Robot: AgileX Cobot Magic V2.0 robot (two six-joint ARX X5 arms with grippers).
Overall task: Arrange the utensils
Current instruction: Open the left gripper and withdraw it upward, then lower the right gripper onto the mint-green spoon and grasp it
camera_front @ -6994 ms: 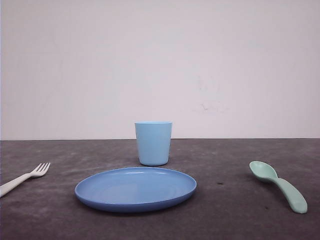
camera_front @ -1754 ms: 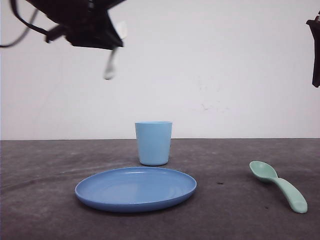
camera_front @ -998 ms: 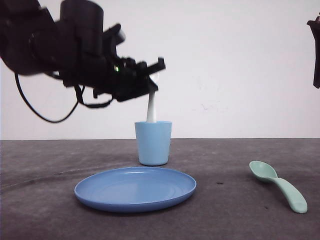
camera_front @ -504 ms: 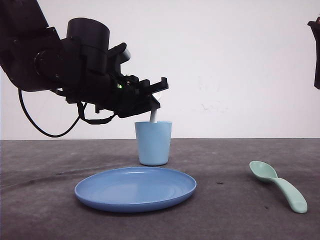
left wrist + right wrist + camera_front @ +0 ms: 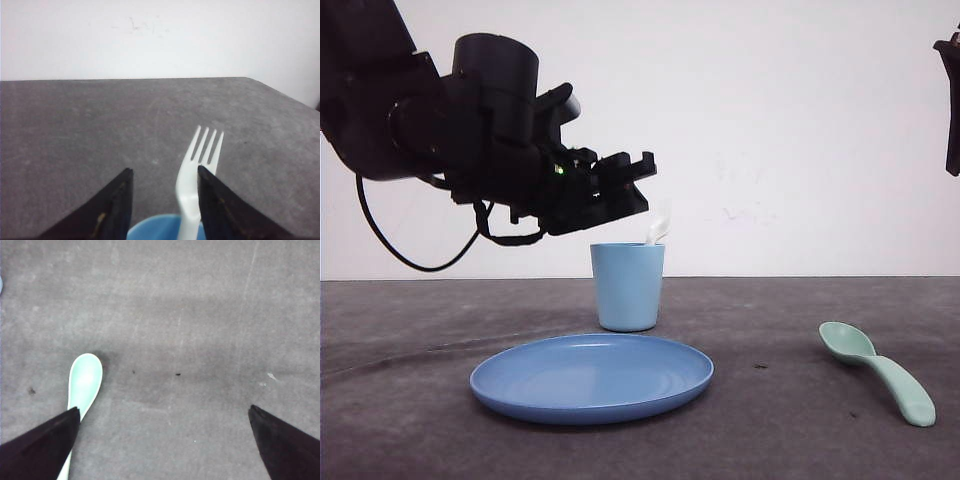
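The grey tabletop (image 5: pixel 400 420) spreads across the lower part of the front view, under a plain white wall. The left arm (image 5: pixel 430 120) is the biggest thing above it, a black mass reaching in from about 10 o'clock, its wrist ending just over the cup. The blue plate (image 5: pixel 591 378) lies at the near centre of the tabletop. Directly behind it, at 12 o'clock from the plate, stands the light blue cup (image 5: pixel 627 286), upright.

The left fingers (image 5: pixel 625 185) hover above the cup's rim. In the left wrist view they stand parted (image 5: pixel 162 202), and the fork (image 5: pixel 197 175) rises from the cup (image 5: pixel 160 231) beside one finger — whether it touches that finger I cannot tell. The fork stands in the cup with its handle down and its four tines up; in the front view its white top (image 5: pixel 658 225) leans against the rim at the cup's 3 o'clock side.

The spoon (image 5: pixel 878 372) lies flat on the tabletop at about 3 o'clock from the plate, well apart from it, bowl farther from the camera, handle nearer. In the right wrist view the right fingers (image 5: pixel 165 440) are spread wide over the tabletop — empty — with the spoon's bowl (image 5: pixel 84 382) beside one finger.
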